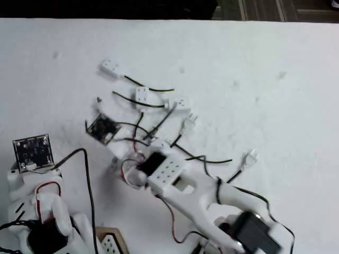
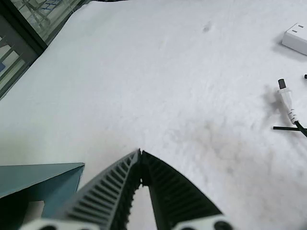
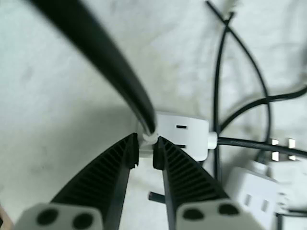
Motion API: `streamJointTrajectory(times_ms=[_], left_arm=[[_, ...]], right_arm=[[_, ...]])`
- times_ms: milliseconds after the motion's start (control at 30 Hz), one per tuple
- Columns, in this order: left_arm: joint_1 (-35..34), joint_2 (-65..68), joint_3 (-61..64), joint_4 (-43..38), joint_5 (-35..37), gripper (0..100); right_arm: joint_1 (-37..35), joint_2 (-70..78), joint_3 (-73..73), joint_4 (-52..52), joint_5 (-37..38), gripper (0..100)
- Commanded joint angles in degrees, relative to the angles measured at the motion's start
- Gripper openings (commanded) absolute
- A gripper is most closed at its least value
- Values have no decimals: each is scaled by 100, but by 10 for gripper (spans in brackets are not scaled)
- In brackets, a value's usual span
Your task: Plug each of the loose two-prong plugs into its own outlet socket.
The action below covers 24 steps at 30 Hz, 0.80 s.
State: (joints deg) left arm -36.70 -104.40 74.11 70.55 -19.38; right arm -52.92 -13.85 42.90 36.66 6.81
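White worktop (image 1: 275,69), dark floor past its far edge. Strewn with short black cords, white sockets and plugs, mostly just beyond the tip of the right arm (image 1: 196,190).

At that arm's tip, right pincer (image 3: 145,143) clamped on a held plug (image 3: 147,138), a small white piece ending a thick black cord. Gripped by the body, probably to leave the prongs free for entry; prongs themselves hidden. Pressed against a socket (image 3: 184,134), touching its edge rather than sitting in the visible slot, so judged not yet seated. Likely step: lining up for the push. Just to the right of that socket, a 2nd socket (image 3: 249,191) with slots facing up.

Seen from above: a row of sockets (image 1: 142,94) farther beyond the right arm's tip, each trailing its cord. Near plug (image 1: 189,123) close to the tip, prongs bare. Side plug (image 1: 250,157) beside the arm's forearm, on the side away from the left arm (image 1: 53,211). At least 2 plugs left to do, then.

Left pincer (image 2: 141,155) closed together, holding nothing, low over bare worktop, well apart from the right arm, presumably parked to keep clear. Stray plug (image 2: 285,98) lying ahead of it, unplugged.

Next move, by guess: fine turning to meet the slots, then a straight push. Risk: light socket sliding off across the worktop, with no hold on it.
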Motion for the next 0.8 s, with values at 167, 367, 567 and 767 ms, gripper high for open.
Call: streamJointTrajectory(times_ms=[167,367,567,767], left_arm=[[-4,-4,35,-35,-9,23],[-4,-4,44,-35,0,23],[-4,-4,316,-62,123,23],[40,-4,598,-79,422,23]], right_arm=[[884,-1103,-1178,1130,0,16],[1675,-1095,-2031,1437,62,16],[2589,-734,-2752,1411,492,16],[3574,1077,-4176,1130,501,16]])
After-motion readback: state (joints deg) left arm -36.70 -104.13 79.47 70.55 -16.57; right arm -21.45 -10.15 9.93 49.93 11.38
